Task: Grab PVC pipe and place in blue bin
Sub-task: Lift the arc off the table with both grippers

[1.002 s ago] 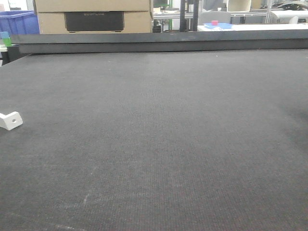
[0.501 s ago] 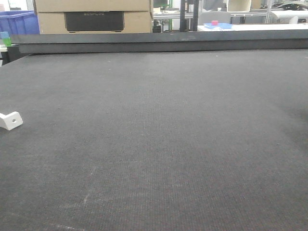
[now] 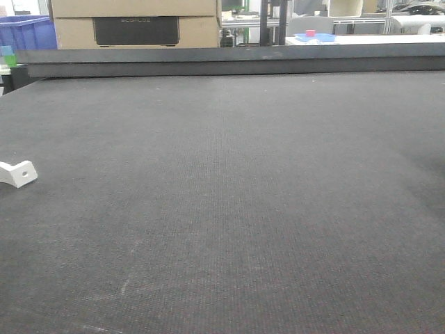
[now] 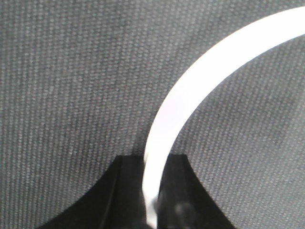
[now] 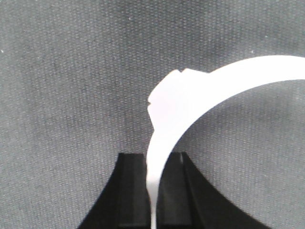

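1. I am holding my left gripper (image 4: 153,161) close above the dark mat of the table (image 3: 229,195), with its two black fingers drawn in to a narrow slit.
2. A curved white strip (image 4: 200,81) is running through that slit and arcing off to the upper right. I cannot tell whether I am pinching it or whether it is only passing between the fingers.
3. I am keeping my right gripper (image 5: 151,160) much the same: fingers nearly together, low over the mat, with a second white strip (image 5: 190,100) threading the gap. Again, I cannot tell if it is gripped.
4. Neither gripper is carrying the PVC pipe (image 3: 17,174). I cannot see it in the front view; the white piece at the far left edge, partly cut off by the frame, with its small round side hole facing the camera, is part of my arm.
5. Only a white part of one of my arms is showing in the front view, so I cannot tell whether either is near the pipe.
6. I am taking the blue bin (image 3: 24,31) to be the blue crate beyond the table's far left corner, beside the cardboard box (image 3: 135,24).
7. So nothing of the task is looking done. Reaching the pipe, opening, gripping, lifting, carrying and releasing over the bin are all waiting.
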Motion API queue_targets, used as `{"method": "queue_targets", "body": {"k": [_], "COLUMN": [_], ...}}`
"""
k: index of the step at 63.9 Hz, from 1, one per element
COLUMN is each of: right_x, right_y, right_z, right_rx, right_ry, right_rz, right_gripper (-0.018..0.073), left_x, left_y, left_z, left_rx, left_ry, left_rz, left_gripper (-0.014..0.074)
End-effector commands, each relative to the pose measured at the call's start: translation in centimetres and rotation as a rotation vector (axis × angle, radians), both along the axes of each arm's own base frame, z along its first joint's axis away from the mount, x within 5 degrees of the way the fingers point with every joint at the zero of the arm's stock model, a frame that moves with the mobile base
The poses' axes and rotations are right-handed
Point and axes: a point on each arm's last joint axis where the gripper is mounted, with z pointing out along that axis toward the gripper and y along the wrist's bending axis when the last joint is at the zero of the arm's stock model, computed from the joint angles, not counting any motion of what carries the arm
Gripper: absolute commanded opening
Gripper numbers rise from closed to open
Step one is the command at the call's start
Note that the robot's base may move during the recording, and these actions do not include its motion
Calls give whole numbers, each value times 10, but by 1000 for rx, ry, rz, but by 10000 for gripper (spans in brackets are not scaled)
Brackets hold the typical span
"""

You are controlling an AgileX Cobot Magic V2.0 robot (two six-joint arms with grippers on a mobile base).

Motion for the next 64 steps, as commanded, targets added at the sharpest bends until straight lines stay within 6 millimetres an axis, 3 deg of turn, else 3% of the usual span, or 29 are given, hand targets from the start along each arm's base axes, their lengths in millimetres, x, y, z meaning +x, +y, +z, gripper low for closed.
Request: {"method": "queue_targets", "body": {"k": [1,17,31,40,52,64], "right_x": [-3,-17,-34,-49,-67,-95], "right_y": [0,10,20,24,27,34], "right_z": [10,44,94,127,154,177], "right_rx": [-14,8,-59,-106,-169,-278], "right_ry": [-37,-199,-405,-559,-748,-938], "right_rz": [6,-10,76,76,71,136], "right_gripper": [-168,-168,-168,-168,-168,-168], "left_x": [-1,-9,-30,-52,-90,-125], "left_y": [-3,-50,-81,-86,-84,-82], "left_z": [1,52,122,163,212,238], "left_rx": [-30,-22,-94,-95,-43,42], "left_ry": [7,-188,-604,-850,-1167,-1333], "left_rz": [21,-118,-99,-124,-172,-248], "left_gripper": [-111,-111,-111,-111,-111,-111]}}
